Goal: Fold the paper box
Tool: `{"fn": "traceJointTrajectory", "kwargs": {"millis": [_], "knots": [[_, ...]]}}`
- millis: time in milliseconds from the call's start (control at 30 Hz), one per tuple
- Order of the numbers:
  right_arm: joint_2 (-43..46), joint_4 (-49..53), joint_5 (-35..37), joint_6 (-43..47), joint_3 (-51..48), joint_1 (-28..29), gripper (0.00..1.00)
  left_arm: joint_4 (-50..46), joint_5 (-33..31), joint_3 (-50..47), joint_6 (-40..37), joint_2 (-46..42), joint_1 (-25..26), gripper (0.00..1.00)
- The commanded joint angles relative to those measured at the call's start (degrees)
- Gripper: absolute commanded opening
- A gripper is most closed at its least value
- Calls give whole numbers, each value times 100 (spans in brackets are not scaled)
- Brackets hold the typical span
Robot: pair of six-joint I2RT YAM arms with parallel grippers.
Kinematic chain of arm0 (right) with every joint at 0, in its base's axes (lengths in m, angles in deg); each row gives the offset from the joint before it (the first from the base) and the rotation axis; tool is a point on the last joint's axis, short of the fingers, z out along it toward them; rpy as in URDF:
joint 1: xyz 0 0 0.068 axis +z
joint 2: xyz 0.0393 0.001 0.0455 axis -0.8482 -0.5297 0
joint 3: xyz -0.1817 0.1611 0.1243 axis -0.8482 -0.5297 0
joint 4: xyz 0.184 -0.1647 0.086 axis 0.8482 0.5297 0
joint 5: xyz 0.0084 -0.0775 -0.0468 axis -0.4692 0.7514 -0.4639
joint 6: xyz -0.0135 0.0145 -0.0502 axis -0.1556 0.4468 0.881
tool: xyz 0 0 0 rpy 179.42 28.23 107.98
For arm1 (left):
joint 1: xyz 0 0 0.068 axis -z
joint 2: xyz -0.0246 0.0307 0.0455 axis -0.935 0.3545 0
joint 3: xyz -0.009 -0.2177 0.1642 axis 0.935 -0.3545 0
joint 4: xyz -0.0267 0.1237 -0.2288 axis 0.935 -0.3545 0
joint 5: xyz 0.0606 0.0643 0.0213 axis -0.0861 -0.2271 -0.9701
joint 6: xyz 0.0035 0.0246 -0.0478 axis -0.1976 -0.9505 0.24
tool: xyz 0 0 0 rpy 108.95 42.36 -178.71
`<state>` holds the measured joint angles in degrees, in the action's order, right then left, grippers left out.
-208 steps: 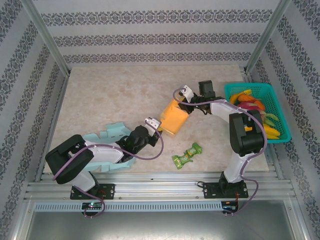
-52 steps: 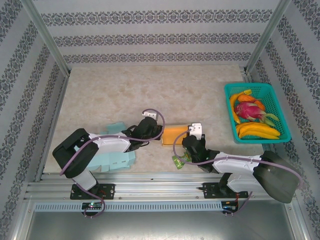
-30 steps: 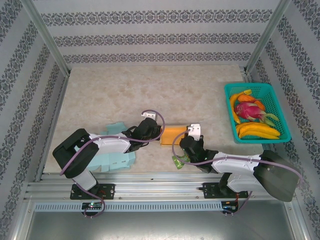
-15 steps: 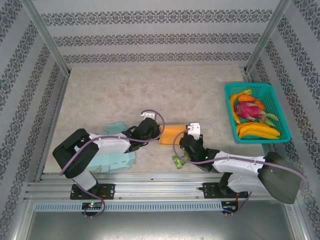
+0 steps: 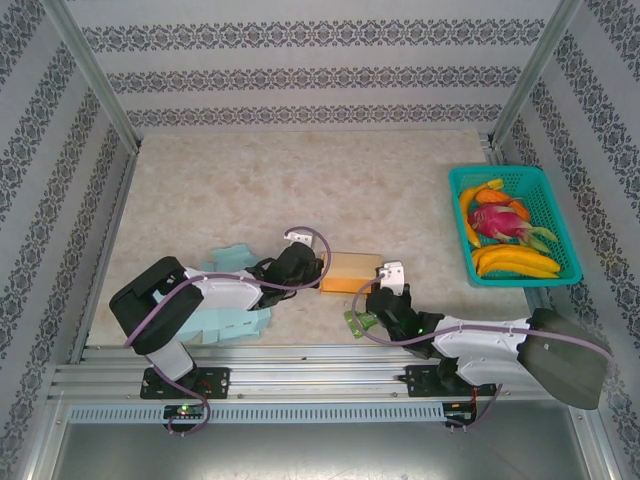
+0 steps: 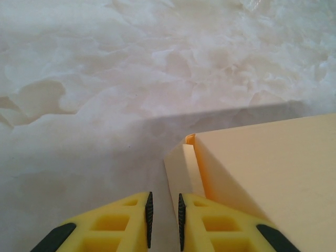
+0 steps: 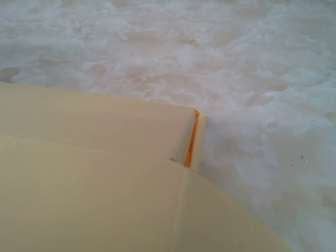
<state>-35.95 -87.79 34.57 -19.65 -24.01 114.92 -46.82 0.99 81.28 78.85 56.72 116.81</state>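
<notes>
The orange paper box (image 5: 350, 271) lies low on the table between my two grippers, folded up with pale cream outer faces. In the left wrist view its end (image 6: 262, 168) sits just right of my yellow fingers (image 6: 126, 220), with a thin side flap tucked against the wall. My left gripper (image 5: 317, 272) (image 6: 164, 197) is at the box's left end, its jaws a narrow gap apart with bare table between them. My right gripper (image 5: 380, 286) is at the box's right end, shut. The right wrist view looks close over the box's top (image 7: 105, 173) and a corner slit showing orange.
A flat light-blue paper cutout (image 5: 228, 310) lies under my left arm. A green wrapped sweet (image 5: 358, 320) lies beside my right wrist. A teal basket (image 5: 565, 240) of fruit stands at the right edge. The marble table (image 5: 300, 180) stretches away behind the box.
The right gripper has moved a little right and a long way toward the near edge, and the box has shifted toward the near edge too. The left gripper stays at the box's left end.
</notes>
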Motion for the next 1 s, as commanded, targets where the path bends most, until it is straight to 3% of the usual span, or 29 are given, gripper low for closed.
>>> {"fn": "traceJointTrajectory", "kwargs": {"millis": [0,300,467,667,967], "knots": [[154,83,-19,-172,-193,102,0,-7,-117,-149,-11,-63,103,23],[560,259,151,-97,-343,102,0,-1293,-861,-166,-281,-1372,155,27],[517,219,117,-110,-296,105,0,-1007,-615,-242,-39,-2089,235,31],[280,50,102,-141,-92,119,0,-1017,-388,456,-88,-1350,713,32],[-623,-799,565,66,567,84,0,-1319,-1064,727,-294,-1002,489,33]]}}
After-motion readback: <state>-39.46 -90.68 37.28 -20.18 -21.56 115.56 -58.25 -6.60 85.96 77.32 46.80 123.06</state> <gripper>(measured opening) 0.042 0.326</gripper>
